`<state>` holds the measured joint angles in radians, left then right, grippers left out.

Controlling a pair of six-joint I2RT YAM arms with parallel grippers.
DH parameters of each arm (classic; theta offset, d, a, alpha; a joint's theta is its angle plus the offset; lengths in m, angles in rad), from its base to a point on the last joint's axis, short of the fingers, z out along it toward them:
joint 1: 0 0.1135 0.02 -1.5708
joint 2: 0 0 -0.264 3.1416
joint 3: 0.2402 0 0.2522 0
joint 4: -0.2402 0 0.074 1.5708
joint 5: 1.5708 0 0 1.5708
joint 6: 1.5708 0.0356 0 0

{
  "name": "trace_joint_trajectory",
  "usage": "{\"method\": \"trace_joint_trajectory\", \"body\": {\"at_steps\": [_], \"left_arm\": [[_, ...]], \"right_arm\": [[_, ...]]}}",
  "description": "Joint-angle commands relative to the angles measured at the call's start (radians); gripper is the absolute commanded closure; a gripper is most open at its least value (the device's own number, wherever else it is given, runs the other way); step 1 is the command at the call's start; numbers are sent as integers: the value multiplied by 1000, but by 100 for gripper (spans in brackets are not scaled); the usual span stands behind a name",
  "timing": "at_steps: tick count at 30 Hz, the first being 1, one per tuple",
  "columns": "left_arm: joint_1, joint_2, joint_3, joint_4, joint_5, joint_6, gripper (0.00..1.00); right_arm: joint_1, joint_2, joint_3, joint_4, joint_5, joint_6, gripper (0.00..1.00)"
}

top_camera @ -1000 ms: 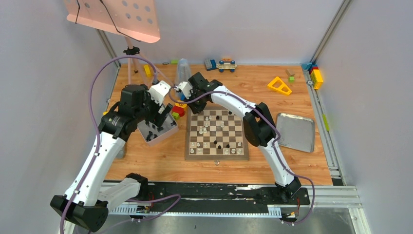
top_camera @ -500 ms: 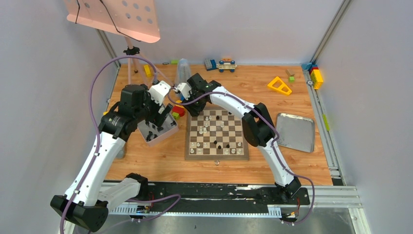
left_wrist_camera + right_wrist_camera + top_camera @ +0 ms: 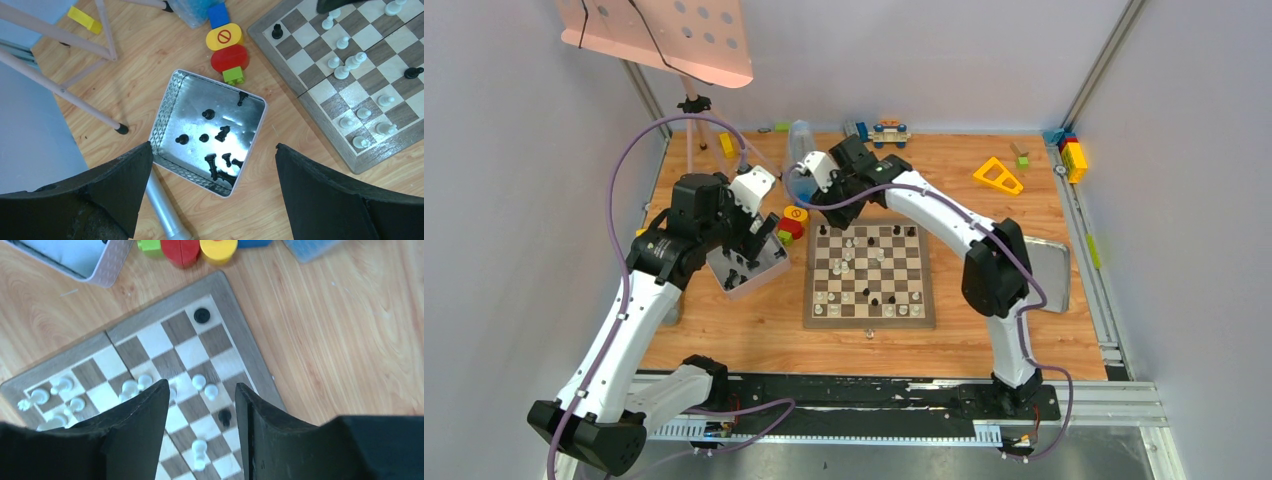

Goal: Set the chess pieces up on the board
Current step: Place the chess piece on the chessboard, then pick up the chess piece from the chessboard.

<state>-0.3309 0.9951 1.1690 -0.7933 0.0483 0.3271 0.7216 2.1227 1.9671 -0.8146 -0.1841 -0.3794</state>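
Right gripper (image 3: 200,440): fingers partly apart, nothing between them, hanging over the far-left corner of the square wooden checkered board (image 3: 868,321). On the corner square just beyond the fingertips, a small black chess piece (image 3: 202,315) stands upright. That arm reaches out long, elbow up well to the right of the board, wrist pointing down.

Left gripper (image 3: 212,147): fingers spread as wide as they go, holding nothing, facing down at a slant over a square shiny metal tin (image 3: 172,100) just left of the board, arm bent. Black pieces (image 3: 215,165) are in the tin, some upright, some tipped. Little white pieces (image 3: 845,262) stand scattered, mostly on the board's left half, which sits square to the table.
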Motion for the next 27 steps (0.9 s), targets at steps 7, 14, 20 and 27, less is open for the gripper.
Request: {"method": "trace_joint_trajectory", "body": {"at_steps": [7,14,20,27], "left_arm": [[8,14,2,35,47,-4,0],[9,25,1,38,57,-3,0],[8,27,-4,43,55,-1,0],[8,24,-9,44,48,5,0]], "right_arm": [[-86,-156,-253,36,23,19,53],[-119,-117,-294,63,1,16,55],[-120,-81,-288,75,-15,14,57],[-120,-125,-321,76,-37,19,57]]}}
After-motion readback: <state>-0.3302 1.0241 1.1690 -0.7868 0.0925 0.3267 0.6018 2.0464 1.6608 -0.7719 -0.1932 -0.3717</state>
